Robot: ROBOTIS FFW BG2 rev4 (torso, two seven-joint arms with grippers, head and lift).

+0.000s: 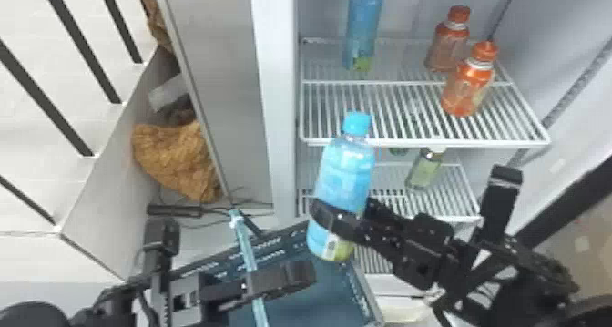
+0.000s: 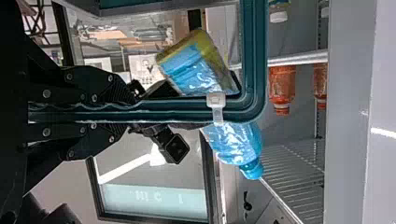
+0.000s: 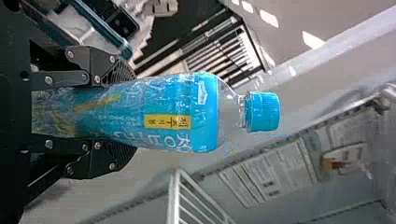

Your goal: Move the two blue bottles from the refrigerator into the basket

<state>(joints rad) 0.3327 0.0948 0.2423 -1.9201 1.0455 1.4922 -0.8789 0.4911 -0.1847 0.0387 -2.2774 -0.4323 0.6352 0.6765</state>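
In the head view my right gripper (image 1: pixel 339 221) is shut on a blue bottle (image 1: pixel 344 180), which leans slightly over the basket (image 1: pixel 364 298) in front of the refrigerator. The other blue bottle (image 1: pixel 363 28) stands at the left of the upper shelf. My left gripper (image 1: pixel 273 283) grips the basket's rim. In the left wrist view the left gripper (image 2: pixel 126 112) is shut on the teal basket rim (image 2: pixel 254 56), with the held blue bottle (image 2: pixel 238 144) beyond it. In the right wrist view the right gripper (image 3: pixel 114 112) clasps the blue bottle (image 3: pixel 177 112) around its body.
Two orange bottles (image 1: pixel 469 87) stand on the upper shelf (image 1: pixel 423 142), right of the blue one. A small greenish bottle (image 1: pixel 424 169) is on the shelf below. The refrigerator's left wall edge (image 1: pixel 277 98) rises beside the held bottle.
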